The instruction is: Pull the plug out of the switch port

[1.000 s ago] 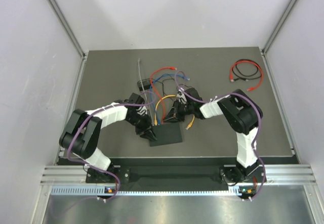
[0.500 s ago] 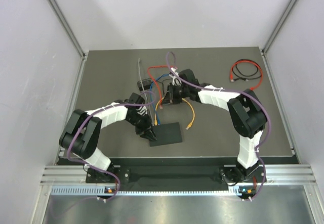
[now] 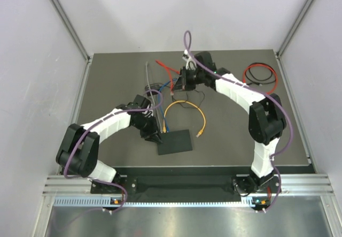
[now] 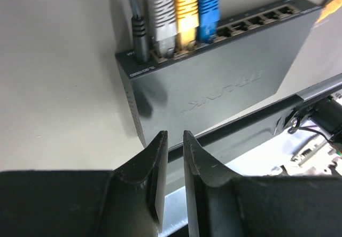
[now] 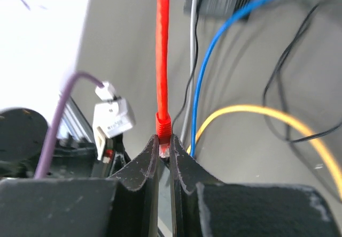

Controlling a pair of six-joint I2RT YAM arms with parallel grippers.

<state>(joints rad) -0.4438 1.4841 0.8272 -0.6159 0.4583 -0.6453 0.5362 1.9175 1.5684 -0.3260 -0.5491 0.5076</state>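
Right gripper pinches red plug far from switch at table centre-front. Left gripper — nearly closed, empty — sits beside switch; grey, yellow, blue plugs seated. Yellow cable loops btw them.

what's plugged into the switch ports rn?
The switch holds a black power lead, then grey, yellow and blue plugs. Remaining sockets look empty. The red plug is out, in the right hand.

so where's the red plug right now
The red plug is out of the switch, pinched in the right gripper at the far centre of the table, its cable trailing away beside the blue cable.
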